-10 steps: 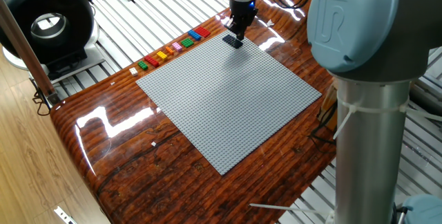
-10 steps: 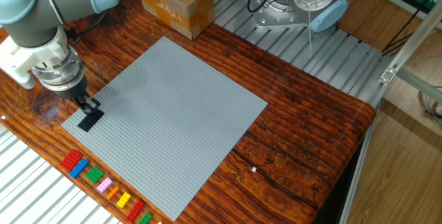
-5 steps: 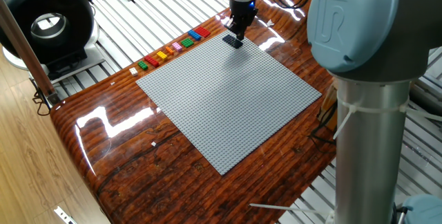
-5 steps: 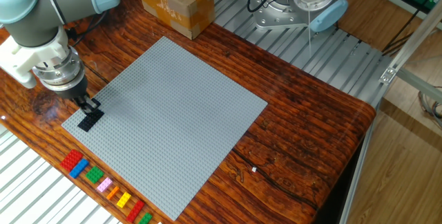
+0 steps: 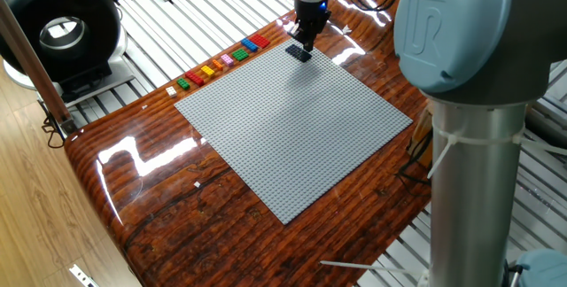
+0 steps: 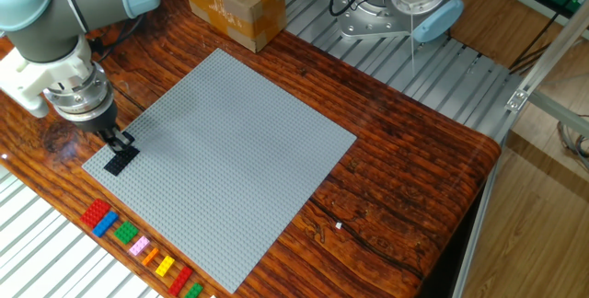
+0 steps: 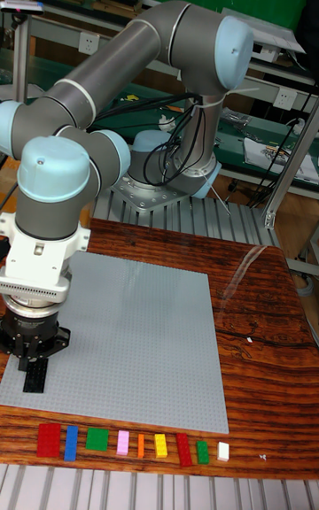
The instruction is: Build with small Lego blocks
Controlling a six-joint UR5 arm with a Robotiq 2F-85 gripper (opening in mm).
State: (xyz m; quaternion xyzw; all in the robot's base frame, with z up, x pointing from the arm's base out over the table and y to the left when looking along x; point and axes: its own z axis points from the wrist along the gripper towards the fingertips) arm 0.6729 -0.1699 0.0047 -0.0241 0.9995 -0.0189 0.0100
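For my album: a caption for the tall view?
Claw on black brick, grey studded baseplate.

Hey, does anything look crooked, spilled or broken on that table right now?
Nothing stands out. The coloured Lego bricks sit in a tidy row beside the grey baseplate, and the gripper is over a black brick at its corner.

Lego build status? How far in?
Early. Done: nothing else stands on the grey baseplate. In hand: the gripper is at a black brick near the baseplate's corner; whether it grips or has let go is unclear. Left: the row of coloured bricks on the table beside the plate, untouched.
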